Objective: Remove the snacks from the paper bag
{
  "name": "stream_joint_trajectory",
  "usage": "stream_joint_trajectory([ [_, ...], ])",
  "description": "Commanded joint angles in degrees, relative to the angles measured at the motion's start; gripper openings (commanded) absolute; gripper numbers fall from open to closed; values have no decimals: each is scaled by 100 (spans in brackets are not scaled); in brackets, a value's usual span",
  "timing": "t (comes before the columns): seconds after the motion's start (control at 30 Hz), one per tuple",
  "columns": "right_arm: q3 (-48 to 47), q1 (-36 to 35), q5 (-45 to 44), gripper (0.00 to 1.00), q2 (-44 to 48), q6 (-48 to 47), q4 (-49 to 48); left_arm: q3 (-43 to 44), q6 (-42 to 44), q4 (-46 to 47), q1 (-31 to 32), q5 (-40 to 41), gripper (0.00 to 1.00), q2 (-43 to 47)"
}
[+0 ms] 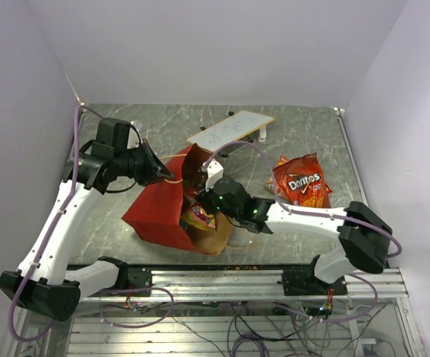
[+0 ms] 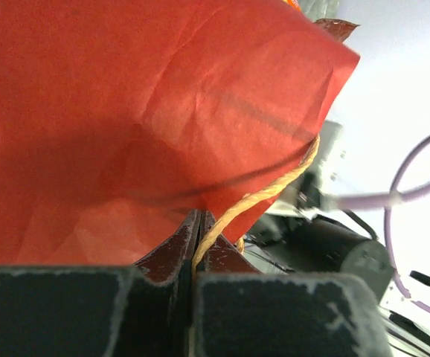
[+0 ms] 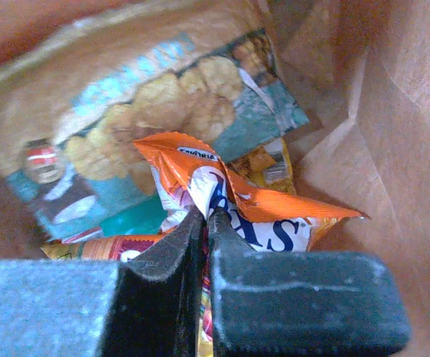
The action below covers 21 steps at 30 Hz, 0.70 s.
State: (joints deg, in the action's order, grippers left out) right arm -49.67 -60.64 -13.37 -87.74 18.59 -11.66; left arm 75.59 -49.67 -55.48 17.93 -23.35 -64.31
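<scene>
Left gripper (image 1: 158, 169): closed at the far left rim of the paper bag (image 1: 159, 212). In the left wrist view its jaws are pressed together at (image 2: 198, 219). The red paper (image 2: 126, 111) lies beyond the fingertips and the thin string handle (image 2: 267, 195) passes between the fingers.

Paper bag: lies on its side near the middle of the grey marbled table (image 1: 163, 123). The mouth faces right and the red outside faces left. Brown kraft lining (image 3: 393, 111) shows inside.

Right gripper (image 1: 204, 201): reaches into the bag mouth from the right. In the right wrist view its jaws are narrowed to a slit at (image 3: 205, 216) and are clamped on a crumpled fold of an orange and white snack packet (image 3: 260, 208).

Contents seen in the bag:
- Teal and gold snack packet (image 3: 163, 104): lies flat behind the gripped packet, toward the left inner wall.
- Further packet edges in yellow and red: show beneath the gripped packet. Their labels cannot be read.

Outside the bag:
- Red Doritos bag (image 1: 302, 181): lies on the table right of the paper bag, apart from it.
- Orange packet (image 1: 282, 163): part of it shows at the far left edge of the Doritos bag and touches it.
- Flat white board (image 1: 230, 129): sits beyond the bag toward the far side. Whether it touches the bag cannot be told.
</scene>
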Motion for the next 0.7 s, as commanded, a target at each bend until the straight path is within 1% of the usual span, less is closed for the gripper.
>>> stream_joint_trajectory([
  [0.0, 52, -87, 421, 0, 727, -217, 32, 202, 173, 56, -62, -55, 7, -85],
  [0.1, 119, -89, 543, 0, 1203, -231, 174, 238, 164, 182, -65, -101, 7, -150],
  [0.2, 66, -89, 555, 0, 1609, -458, 483, 341, 152, 211, -71, -71, 7, -194],
  [0.37, -577, -88, 192, 0, 2150, -899, 1565, 386, 152, 294, -79, -121, 7, -228],
  [0.47, -957, -91, -243, 0, 2485, -989, 2075, 442, 233, 242, -80, -150, 7, -302],
  [0.53, -1135, -93, -614, 0, 2648, -1019, 2245, 473, 243, 222, -79, -173, 7, -318],
  [0.6, -1358, -88, -1072, 0, 2751, -1005, 2423, 474, 231, 288, -80, -206, 7, -288],
  [0.67, -1599, -88, -1709, 0, 2764, -860, 2697, 466, 264, 305, -79, -247, 7, -267],
])
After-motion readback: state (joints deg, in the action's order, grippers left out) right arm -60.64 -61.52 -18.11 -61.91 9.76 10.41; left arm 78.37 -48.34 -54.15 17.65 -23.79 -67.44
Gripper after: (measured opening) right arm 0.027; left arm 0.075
